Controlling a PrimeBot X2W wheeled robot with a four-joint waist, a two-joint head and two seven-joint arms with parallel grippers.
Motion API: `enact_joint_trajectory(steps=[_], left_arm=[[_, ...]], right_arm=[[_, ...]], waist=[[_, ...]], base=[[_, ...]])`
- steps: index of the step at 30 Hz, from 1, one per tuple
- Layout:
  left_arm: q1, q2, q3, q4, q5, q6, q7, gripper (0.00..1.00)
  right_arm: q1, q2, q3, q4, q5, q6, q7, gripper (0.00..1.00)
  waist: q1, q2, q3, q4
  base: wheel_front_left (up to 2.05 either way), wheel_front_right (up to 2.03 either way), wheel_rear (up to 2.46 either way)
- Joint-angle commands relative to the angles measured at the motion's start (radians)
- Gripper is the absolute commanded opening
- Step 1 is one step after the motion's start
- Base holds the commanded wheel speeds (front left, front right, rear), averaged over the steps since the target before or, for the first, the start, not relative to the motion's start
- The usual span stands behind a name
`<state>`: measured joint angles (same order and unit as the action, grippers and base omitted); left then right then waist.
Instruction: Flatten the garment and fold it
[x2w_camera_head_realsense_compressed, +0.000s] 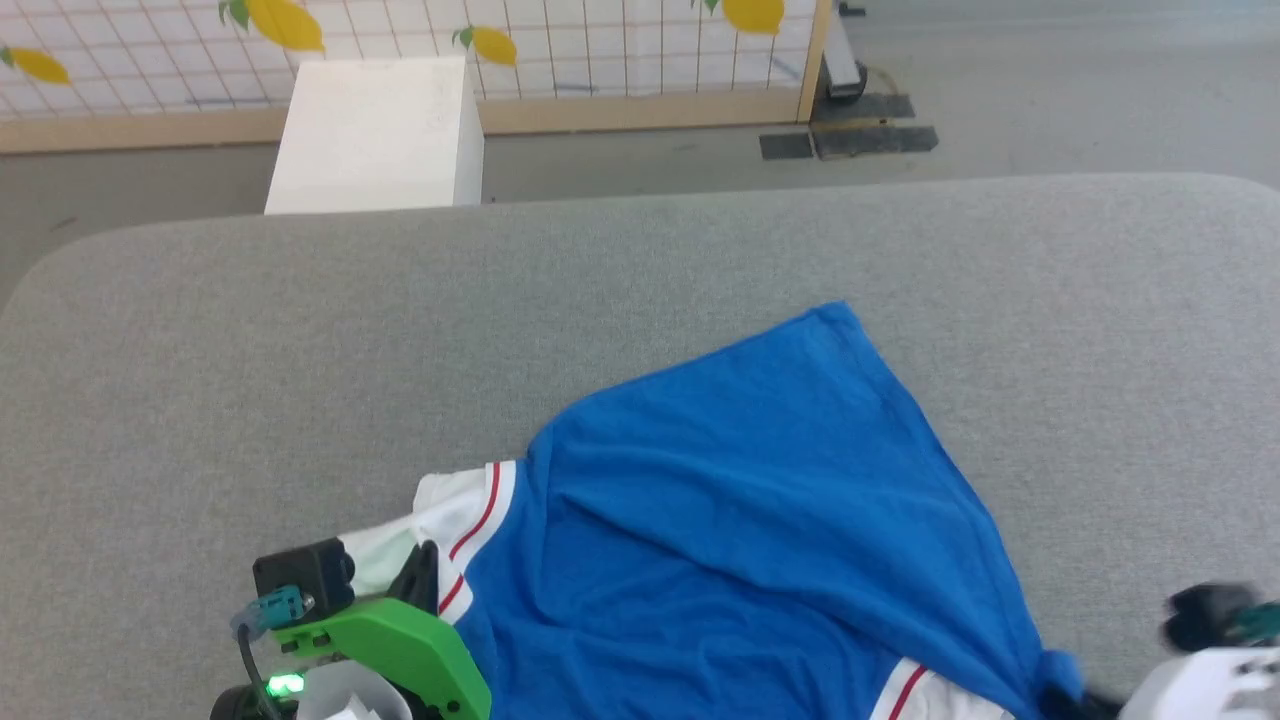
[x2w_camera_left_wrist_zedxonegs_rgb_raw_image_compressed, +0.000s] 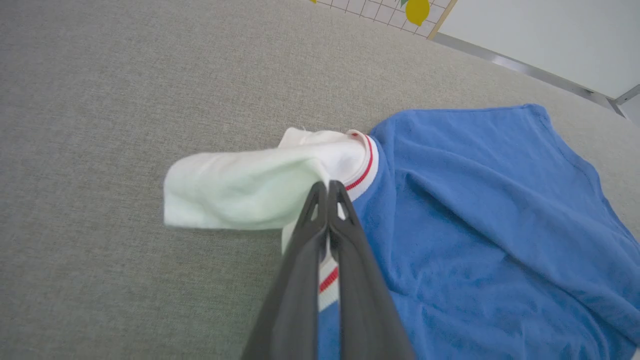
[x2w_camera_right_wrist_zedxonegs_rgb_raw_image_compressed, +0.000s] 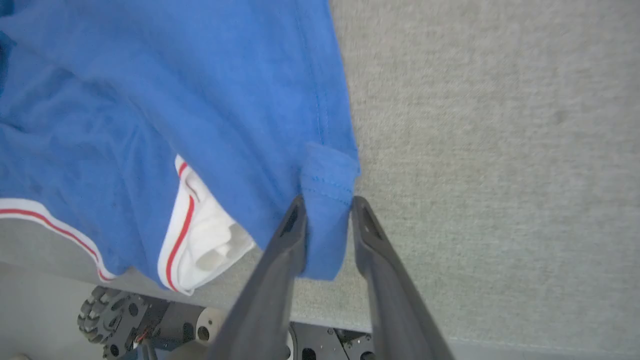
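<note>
Left pincer (x2w_camera_left_wrist_zedxonegs_rgb_raw_image_compressed: 327, 186) on garment (x2w_camera_left_wrist_zedxonegs_rgb_raw_image_compressed: 475, 225); grey fabric surface (x2w_camera_head_realsense_compressed: 300, 350), lemon-patterned wall (x2w_camera_head_realsense_compressed: 620, 50).

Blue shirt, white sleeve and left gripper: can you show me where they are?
blue shirt (x2w_camera_head_realsense_compressed: 760, 500): head view, middle of its blue body.
white sleeve (x2w_camera_left_wrist_zedxonegs_rgb_raw_image_compressed: 235, 190): left wrist view, middle of the white cloth.
left gripper (x2w_camera_left_wrist_zedxonegs_rgb_raw_image_compressed: 327, 186): left wrist view, where its fingertips meet.
</note>
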<state>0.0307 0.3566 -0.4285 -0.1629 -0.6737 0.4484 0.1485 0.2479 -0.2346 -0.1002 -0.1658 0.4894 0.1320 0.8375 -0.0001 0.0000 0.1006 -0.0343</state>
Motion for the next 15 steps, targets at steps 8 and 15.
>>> enact_joint_trajectory(steps=[8, 15], left_arm=[[0.015, 0.008, 0.003, 0.001, -0.015, -0.010, -0.011, 0.00], [-0.033, -0.014, -0.017, -0.013, 0.010, -0.003, -0.021, 0.00]], right_arm=[[-0.232, 0.065, -0.131, -0.060, -0.025, -0.001, -0.154, 1.00], [-0.551, 0.085, -0.070, 0.114, -0.084, -0.001, -0.206, 1.00]], waist=[[0.0001, 0.0000, -0.014, 0.000], [0.0001, 0.0000, 0.103, 0.064]], base=[[0.00, 0.00, 0.00], [0.00, 0.00, 0.00]])
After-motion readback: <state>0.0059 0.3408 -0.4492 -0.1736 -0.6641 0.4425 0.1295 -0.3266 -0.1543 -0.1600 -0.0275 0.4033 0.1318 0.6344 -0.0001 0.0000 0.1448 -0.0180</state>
